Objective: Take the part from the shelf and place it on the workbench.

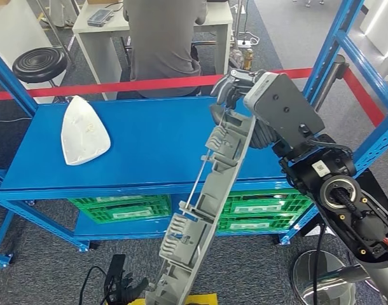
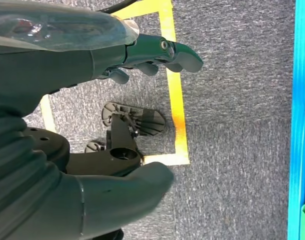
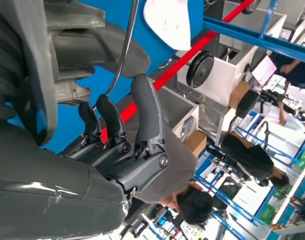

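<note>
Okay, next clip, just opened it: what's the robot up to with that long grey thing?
The robot's right hand grips the top end of a long grey plastic part, which hangs tilted down in front of the blue shelf. A white triangular part lies on the shelf top. The left hand hangs over the carpet holding nothing. A person in grey sits at a desk behind the red barrier tape.

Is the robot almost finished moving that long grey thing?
Partly. The long grey part is already picked up: the right hand grips its top end, and it hangs tilted in front of the blue surface. The left hand holds nothing. Still left: setting it down on the workbench.
</note>
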Motion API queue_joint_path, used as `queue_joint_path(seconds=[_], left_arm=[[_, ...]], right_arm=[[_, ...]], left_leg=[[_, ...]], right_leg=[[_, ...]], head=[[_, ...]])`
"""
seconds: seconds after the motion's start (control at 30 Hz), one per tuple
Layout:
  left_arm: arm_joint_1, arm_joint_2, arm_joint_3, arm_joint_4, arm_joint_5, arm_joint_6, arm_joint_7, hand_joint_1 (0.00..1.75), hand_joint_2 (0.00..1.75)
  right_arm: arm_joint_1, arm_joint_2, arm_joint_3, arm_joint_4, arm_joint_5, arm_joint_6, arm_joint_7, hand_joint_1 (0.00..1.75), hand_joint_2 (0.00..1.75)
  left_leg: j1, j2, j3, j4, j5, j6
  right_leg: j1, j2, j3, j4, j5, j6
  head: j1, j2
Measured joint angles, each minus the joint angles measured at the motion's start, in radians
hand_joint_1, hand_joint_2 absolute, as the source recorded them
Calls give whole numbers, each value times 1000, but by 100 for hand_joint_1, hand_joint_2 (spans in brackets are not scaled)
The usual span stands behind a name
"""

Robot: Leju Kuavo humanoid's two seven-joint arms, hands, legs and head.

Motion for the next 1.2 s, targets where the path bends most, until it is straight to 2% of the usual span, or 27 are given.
queue_joint_path(seconds=[0.27,0.4,0.53,0.67,0.8,1.2], left_arm=[[3,3,0,0,3,0,0,0,0],[4,3,0,0,3,0,-1,0,175],[4,4,0,0,2,0,-4,0,0],[4,4,0,0,3,0,-7,0,0],[7,5,0,0,-1,-4,-8,0,175],[10,9,0,0,-13,9,-24,0,175]], right_arm=[[5,-7,-5,0,1,-11,9,175,175],[10,-9,-7,-1,6,-12,16,175,175],[20,-12,-12,-3,17,-10,19,175,175],[28,-13,-20,-4,20,-9,19,175,175],[36,-15,-31,-10,21,-8,17,175,175],[69,-17,-54,-24,28,-10,8,175,175]], left_leg=[[1,0,0,0,0,0],[1,0,0,0,0,0],[1,0,0,0,0,0],[1,0,0,0,0,0],[1,0,0,0,0,0],[1,0,0,0,0,0]], right_leg=[[0,0,0,0,0,0],[0,0,0,0,0,0],[0,0,0,0,0,0],[0,0,0,0,0,0],[0,0,0,0,0,0],[0,0,-1,0,0,0]], head=[[0,0],[0,0],[0,0],[0,0],[0,0],[0,0]])
